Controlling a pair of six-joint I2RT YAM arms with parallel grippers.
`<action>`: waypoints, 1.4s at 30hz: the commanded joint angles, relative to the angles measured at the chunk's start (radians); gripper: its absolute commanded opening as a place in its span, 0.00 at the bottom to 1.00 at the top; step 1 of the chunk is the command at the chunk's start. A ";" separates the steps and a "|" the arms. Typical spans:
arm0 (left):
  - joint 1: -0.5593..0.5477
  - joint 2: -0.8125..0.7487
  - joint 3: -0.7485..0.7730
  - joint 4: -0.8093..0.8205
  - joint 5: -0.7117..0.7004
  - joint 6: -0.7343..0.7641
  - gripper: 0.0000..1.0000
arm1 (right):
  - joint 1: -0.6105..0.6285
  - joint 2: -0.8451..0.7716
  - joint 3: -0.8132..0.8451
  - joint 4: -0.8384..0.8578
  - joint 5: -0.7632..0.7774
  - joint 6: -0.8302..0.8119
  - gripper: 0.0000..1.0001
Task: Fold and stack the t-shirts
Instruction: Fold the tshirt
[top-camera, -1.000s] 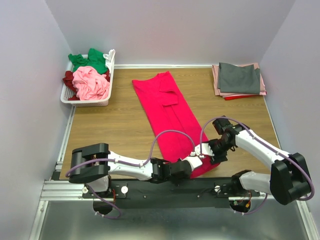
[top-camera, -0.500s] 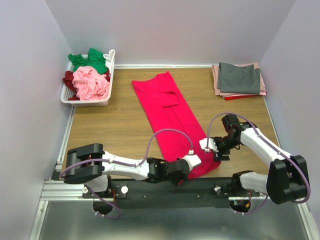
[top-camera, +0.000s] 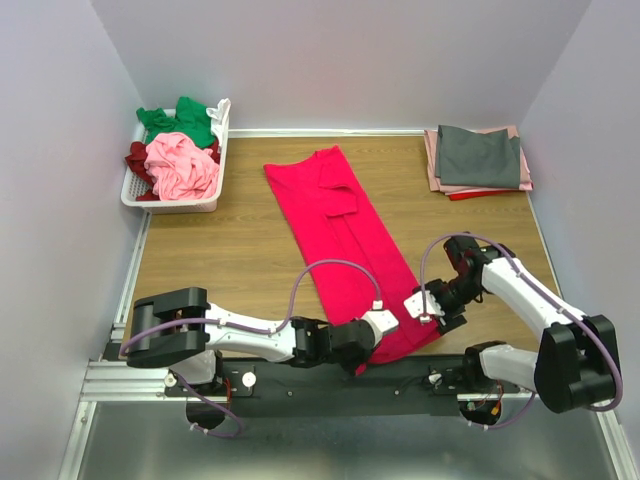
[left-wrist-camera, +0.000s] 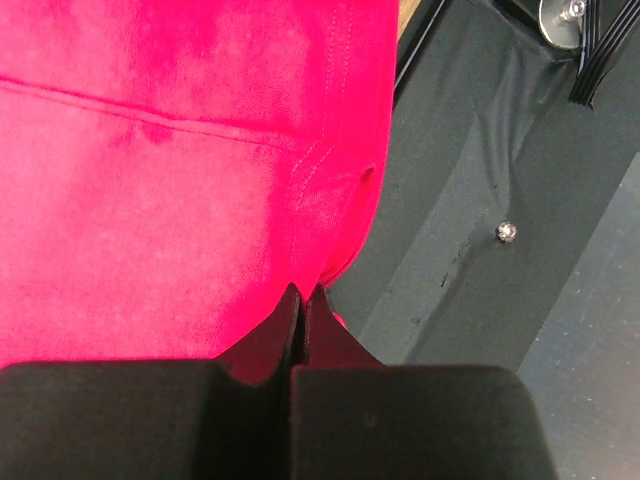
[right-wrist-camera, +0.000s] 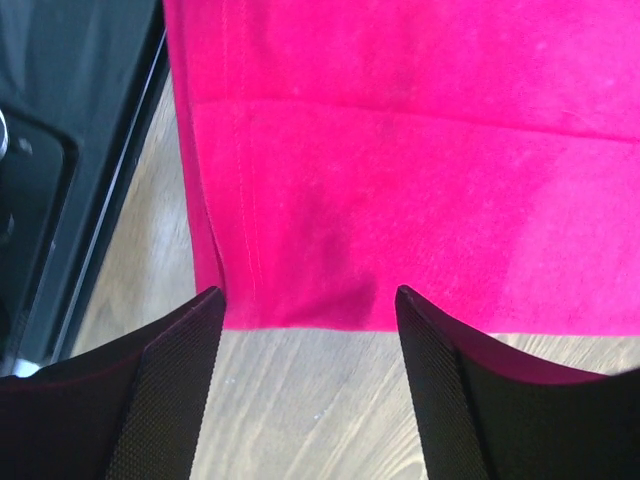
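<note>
The crimson-pink t-shirt (top-camera: 340, 230) lies folded into a long strip, running diagonally from the back centre to the near edge of the table. My left gripper (top-camera: 379, 323) is at the strip's near left corner. In the left wrist view its jaws (left-wrist-camera: 302, 292) are pressed together on the puckered hem of the shirt (left-wrist-camera: 180, 150). My right gripper (top-camera: 422, 304) is at the near right corner. It is open (right-wrist-camera: 305, 300), its fingers straddling the shirt's hem edge (right-wrist-camera: 420, 150) just above the wood.
A white basket (top-camera: 172, 205) at the back left holds green (top-camera: 185, 120), light pink (top-camera: 180, 165) and maroon tees. A folded stack with a grey tee on top (top-camera: 478, 155) sits at the back right. The black base rail (left-wrist-camera: 480, 200) runs along the table's near edge.
My right gripper has barely moved, still at the shirt's corner. My left gripper has barely shifted along the hem.
</note>
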 joint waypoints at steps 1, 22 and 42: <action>0.002 -0.029 -0.029 0.064 0.032 -0.059 0.00 | -0.001 0.015 -0.025 -0.029 0.078 -0.137 0.74; 0.102 -0.017 -0.053 0.169 0.124 -0.102 0.00 | 0.114 0.024 0.016 -0.139 0.127 -0.294 0.72; 0.102 -0.068 -0.142 0.232 0.145 -0.163 0.00 | 0.259 0.063 0.018 -0.029 0.048 0.001 0.64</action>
